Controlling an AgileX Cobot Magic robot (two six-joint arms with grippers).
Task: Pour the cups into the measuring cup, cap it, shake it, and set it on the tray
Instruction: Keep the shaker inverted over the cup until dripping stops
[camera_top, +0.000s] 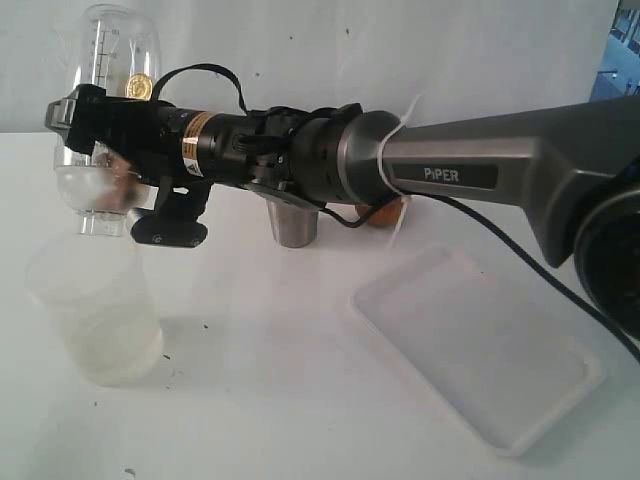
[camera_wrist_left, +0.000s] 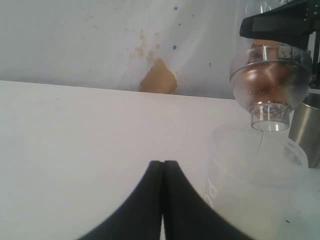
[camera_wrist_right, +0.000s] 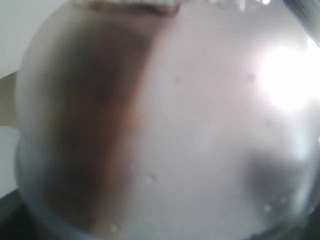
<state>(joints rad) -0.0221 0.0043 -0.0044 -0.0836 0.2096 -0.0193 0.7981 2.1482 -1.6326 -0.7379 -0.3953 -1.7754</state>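
The measuring cup (camera_top: 112, 60) hangs upside down in the air at the far left, its graduation marks showing. Its domed cap (camera_top: 95, 195) is on and points down, neck lowest. My right gripper (camera_top: 88, 125) reaches across from the right and is shut on the cylinder's middle. In the left wrist view the cap (camera_wrist_left: 270, 82) hovers just over the frosted plastic cup (camera_wrist_left: 255, 185). The right wrist view shows only the blurred clear cylinder (camera_wrist_right: 165, 125). The steel tumbler (camera_top: 297, 225) stands behind the arm, and a sliver of the wooden cup (camera_top: 385, 213) shows beside it. My left gripper (camera_wrist_left: 162, 163) is shut and empty, low over the table.
The wide frosted plastic cup (camera_top: 95, 315) stands on the table right below the inverted cap. The white tray (camera_top: 480, 350) lies at the front right. The right arm (camera_top: 450, 170) spans the scene. The steel tumbler (camera_wrist_left: 306, 130) stands behind the frosted cup.
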